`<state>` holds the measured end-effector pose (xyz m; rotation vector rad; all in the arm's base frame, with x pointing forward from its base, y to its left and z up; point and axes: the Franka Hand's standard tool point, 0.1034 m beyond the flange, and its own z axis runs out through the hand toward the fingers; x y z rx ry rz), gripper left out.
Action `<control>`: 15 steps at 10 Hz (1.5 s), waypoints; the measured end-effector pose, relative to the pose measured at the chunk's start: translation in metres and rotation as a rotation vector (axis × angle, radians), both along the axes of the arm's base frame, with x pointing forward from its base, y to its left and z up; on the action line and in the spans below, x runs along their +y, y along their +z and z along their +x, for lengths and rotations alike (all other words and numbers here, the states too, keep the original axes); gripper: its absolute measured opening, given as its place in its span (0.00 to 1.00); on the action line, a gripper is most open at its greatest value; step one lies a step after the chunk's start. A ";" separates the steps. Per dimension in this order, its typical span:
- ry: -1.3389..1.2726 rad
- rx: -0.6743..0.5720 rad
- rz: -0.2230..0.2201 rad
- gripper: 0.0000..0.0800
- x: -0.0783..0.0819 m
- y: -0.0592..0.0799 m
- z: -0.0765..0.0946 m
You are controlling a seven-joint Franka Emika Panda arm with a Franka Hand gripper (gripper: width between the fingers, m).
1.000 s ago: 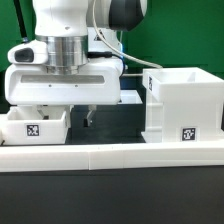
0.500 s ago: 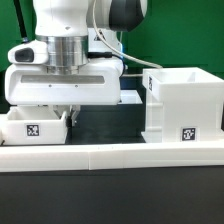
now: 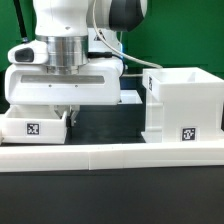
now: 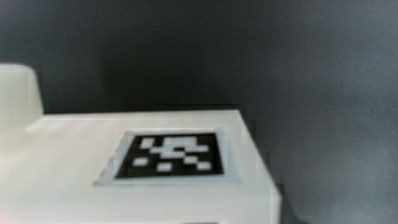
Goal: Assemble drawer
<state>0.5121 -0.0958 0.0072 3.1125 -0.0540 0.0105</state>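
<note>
The small white tray [image 3: 30, 127] with a square tag stands at the exterior view's left. The large white cubic casing [image 3: 182, 105], open on top and tagged low on its front, stands at the right. My gripper [image 3: 66, 117] hangs over the tray's right wall. One dark finger [image 3: 69, 116] shows just outside that wall, and the other is hidden inside the tray. The jaws stand close together on the wall. In the wrist view the tray [image 4: 89, 180] and its tag [image 4: 173, 157] fill the lower part, and no fingers show clearly.
A long low white rail [image 3: 110, 153] runs across the front of the table. A further white part [image 3: 131, 97] shows behind the arm, between the tray and the casing. A dark table strip [image 3: 110, 125] lies between tray and casing.
The visible finger has moved left, from the open table beside the tray to the tray's right wall. The hand above has stayed in place, and the tray and casing have not moved.
</note>
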 end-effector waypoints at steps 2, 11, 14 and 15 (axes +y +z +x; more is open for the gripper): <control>0.006 0.002 0.001 0.05 0.002 0.001 0.000; 0.500 0.026 0.013 0.05 0.021 0.028 0.007; 0.682 0.032 0.012 0.05 0.016 0.028 0.006; 0.754 0.034 0.012 0.05 0.015 0.028 0.006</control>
